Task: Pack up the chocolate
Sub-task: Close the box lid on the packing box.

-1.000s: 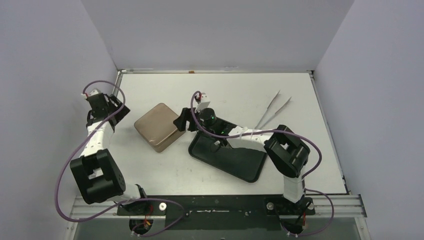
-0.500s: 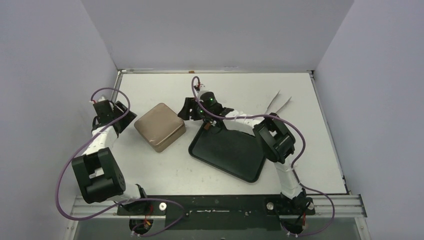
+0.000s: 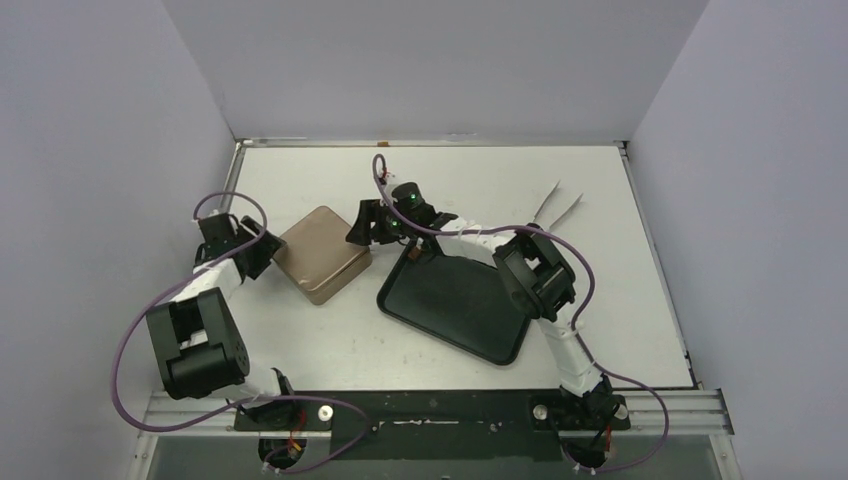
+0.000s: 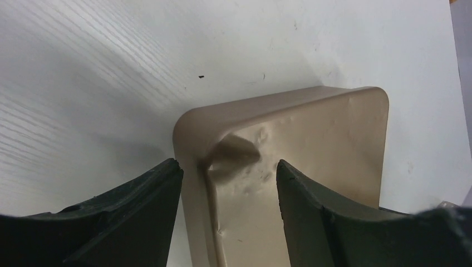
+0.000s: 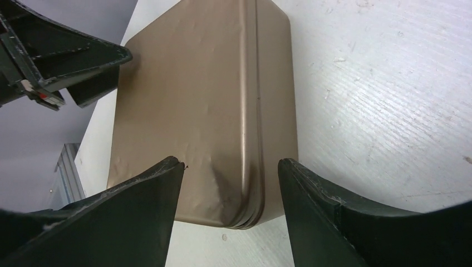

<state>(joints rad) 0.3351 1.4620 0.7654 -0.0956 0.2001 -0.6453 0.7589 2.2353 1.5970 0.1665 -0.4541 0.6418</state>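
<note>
Black fingers of the left gripper (image 4: 228,167) are held apart, with one corner of the tin (image 4: 311,144) between them. One finger is set beside the tin's wall, the other over its top, and no grip is seen. The right gripper (image 5: 231,161) is likewise parted and placed astride the opposite corner, one finger over the top and one over the table (image 5: 378,111).

Chocolate: none can be made out in any view, so its look and place cannot be told. The tin is closed and its contents are hidden.

Dents and creases in the gold-brown top near the corner are shown only by the left wrist view. The left gripper at the tin's far end is caught by the right wrist view. Only from above are the black tray (image 3: 400,305), just beside the tin, and the tweezers (image 3: 555,212), well apart at far right, recorded.
</note>
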